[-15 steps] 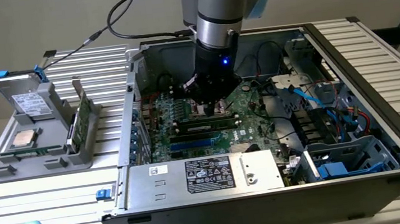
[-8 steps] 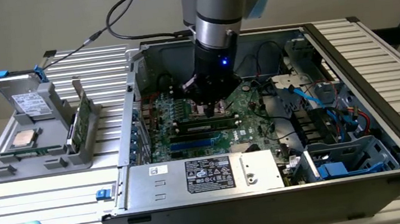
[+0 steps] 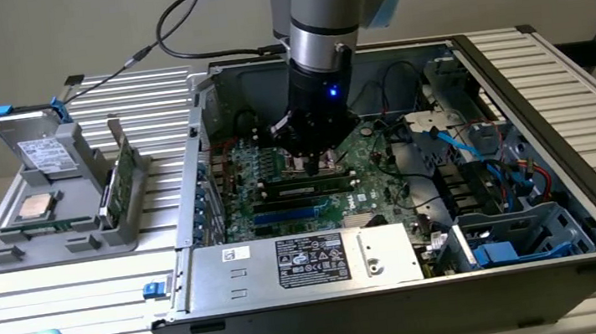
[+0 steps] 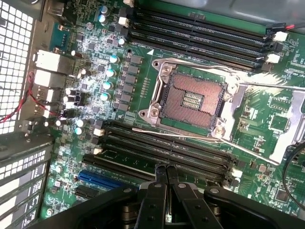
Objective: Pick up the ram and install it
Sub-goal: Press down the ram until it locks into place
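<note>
Right now the gripper [image 4: 167, 174] has its two jaws pressed together with nothing pinched between them. In the wrist view, its tips hang over the long black slots [image 4: 162, 155] on the green board. A bit further on sits the square metal socket [image 4: 190, 100], which is open and bare.

In the exterior view the gripper [image 3: 314, 163] points down into the open computer case [image 3: 560, 103]. The ram [image 3: 306, 188] lies flat along a slot just under the tips, on the side toward the silver power box [image 3: 303, 263]. So the pick-up looks done, and the ram looks to be in its slot. It may be getting a push down, but it is hard to tell if the tips touch it. Whether it has clicked all the way in is hard to tell too, because the little end clips are too small to make out.

Far off, at the exterior view's left, a grey rack [image 3: 59, 232] holds another green board [image 3: 124, 174] standing up.
</note>
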### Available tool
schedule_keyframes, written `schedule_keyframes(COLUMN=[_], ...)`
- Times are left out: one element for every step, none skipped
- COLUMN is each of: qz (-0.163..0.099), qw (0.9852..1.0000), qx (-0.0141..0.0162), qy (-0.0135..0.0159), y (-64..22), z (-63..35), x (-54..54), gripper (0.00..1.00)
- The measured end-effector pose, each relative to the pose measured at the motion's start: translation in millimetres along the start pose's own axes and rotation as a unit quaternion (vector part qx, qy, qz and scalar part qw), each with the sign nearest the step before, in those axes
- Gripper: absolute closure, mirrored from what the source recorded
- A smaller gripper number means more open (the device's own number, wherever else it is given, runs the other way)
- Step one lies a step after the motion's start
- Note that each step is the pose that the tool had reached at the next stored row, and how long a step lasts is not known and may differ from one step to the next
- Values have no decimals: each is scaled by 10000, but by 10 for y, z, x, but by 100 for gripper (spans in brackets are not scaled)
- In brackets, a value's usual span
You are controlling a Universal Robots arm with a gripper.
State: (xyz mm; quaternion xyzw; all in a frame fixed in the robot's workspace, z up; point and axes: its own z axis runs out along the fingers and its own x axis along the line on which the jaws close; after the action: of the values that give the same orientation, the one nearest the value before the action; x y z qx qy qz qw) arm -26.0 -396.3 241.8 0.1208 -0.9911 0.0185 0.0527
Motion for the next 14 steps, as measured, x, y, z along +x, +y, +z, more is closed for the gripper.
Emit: schedule_keyframes(qz=[26,56,85,120,155,191,227,267,306,342,381,423,460,499], qw=[10000,10000,10000,9999,9999,9998,9997,9996,9995,9993,9992,9990,9988,9986], qx=[10,23,34,48,62,76,90,106,122,136,151,167,180,193], qy=[0,1,3,5,6,7,5,2,-3,-7,-12,-17,-21,-26], y=[0,-1,-1,0,0,0,0,0,0,0,0,0,0,0], z=[0,0,0,1,0,0,0,0,0,0,0,0,0,0], x=[0,0,0,0,0,0,0,0,0,0,0,0,0,0], gripper=[90,90,90,90,90,90,90,90,90,90,90,90,90,90])
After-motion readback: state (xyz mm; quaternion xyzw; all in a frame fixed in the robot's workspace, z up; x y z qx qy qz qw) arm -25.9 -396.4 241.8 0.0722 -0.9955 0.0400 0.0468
